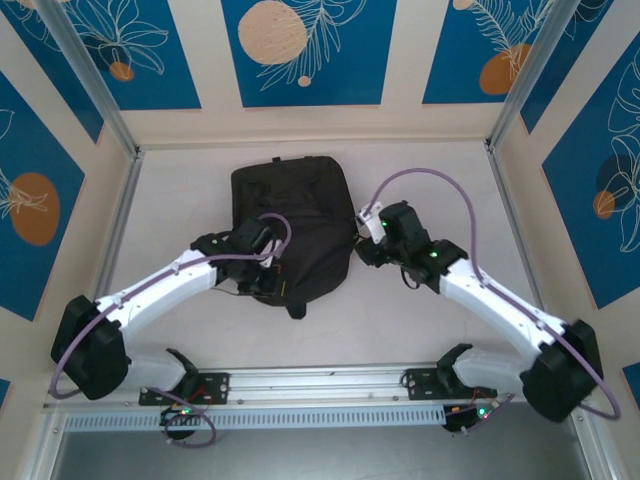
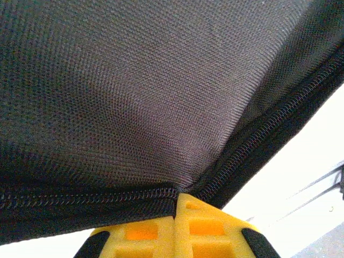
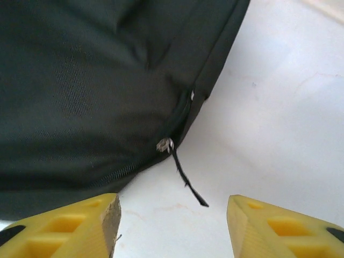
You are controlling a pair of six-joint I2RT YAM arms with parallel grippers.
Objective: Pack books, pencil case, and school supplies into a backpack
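The right gripper [image 3: 173, 207] gapes empty, the zipper pull cord [image 3: 185, 180] trailing straight toward it from the backpack [image 3: 80, 80] corner just ahead on the table [image 3: 279, 107], while the left gripper [image 2: 176, 203] pinches tight on the zipped seam [image 2: 107, 196].

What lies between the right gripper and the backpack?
Right wrist view: bare table between right gripper and backpack, apart from the thin black zipper cord trailing out.
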